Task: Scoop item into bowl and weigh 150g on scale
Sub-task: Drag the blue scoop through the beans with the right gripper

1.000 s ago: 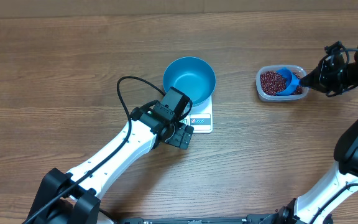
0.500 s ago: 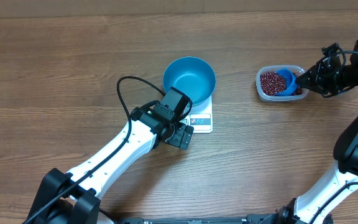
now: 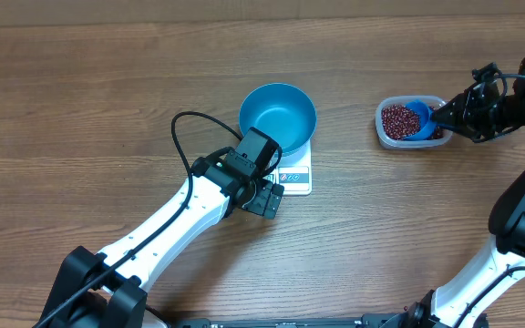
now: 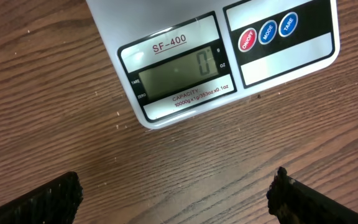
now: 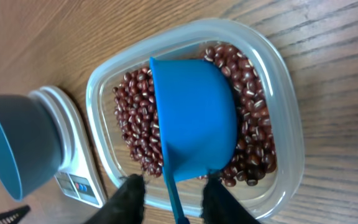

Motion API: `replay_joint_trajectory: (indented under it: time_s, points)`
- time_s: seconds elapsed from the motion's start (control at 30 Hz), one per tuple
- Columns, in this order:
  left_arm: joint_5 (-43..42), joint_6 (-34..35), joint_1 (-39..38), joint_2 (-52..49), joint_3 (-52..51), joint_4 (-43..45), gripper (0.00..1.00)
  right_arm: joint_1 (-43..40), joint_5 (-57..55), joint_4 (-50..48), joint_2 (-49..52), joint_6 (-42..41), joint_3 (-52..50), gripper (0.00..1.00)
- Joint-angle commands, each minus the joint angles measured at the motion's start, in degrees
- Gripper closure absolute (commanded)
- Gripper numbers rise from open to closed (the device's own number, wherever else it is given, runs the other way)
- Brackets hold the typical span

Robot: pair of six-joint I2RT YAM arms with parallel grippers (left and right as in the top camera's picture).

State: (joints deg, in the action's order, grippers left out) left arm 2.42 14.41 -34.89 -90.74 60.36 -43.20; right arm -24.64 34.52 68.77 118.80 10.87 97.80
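Table (image 3: 80, 91) layout: the bowl (image 3: 278, 114) sits empty on the scale (image 3: 297, 175) in the middle of the overhead view. The display reads 0 in the left wrist view, so nothing's weighed yet. The tub (image 3: 383, 130) is at the upper right, well apart from the bowl, and the scoop (image 5: 194, 118) lies on the beans (image 5: 132, 118) inside it.

I'd say your job right now is getting a solid hold on the scoop handle. Close square on it so the scoop can't twist once it's loaded. Then dig shallow, carry it level across to the bowl, and go with small scoops as you near the target.

Right gripper (image 5: 174, 198): partly open, with fingers (image 5: 129, 199) either side of the handle at the bottom of the right wrist frame. There's a gap on each side, so it's holding nothing.

Left gripper (image 4: 173, 193): wide open and empty, hovering over bare wood just below the scale's display.
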Motion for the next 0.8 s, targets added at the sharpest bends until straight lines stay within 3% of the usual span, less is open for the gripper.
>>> replay_joint_trajectory:
  time_s: [0.0,0.1,0.27,0.53,0.77]
  points:
    - [0.59,-1.14,-0.39,0.39,-0.26,0.17,0.00,0.24,-0.22,0.44,0.59,-1.70,-0.35,0.62]
    - [0.59,-1.14,-0.39,0.42,-0.26,0.17,0.00,0.24,-3.80,0.24,0.59,-3.87,-0.35,0.62]
    - [0.59,-1.14,-0.39,0.39,-0.26,0.17,0.00,0.28,-3.78,0.04,0.59,-5.38,-0.37,0.71]
    - [0.59,-1.14,-0.39,0.42,-0.26,0.17,0.00,1.22,-3.82,-1.11,0.59,-6.10,-0.35,0.73]
    - [0.59,-1.14,-0.39,0.39,-0.26,0.15,0.00,2.19,-3.80,-2.10,0.59,-6.47,-0.35,0.86]
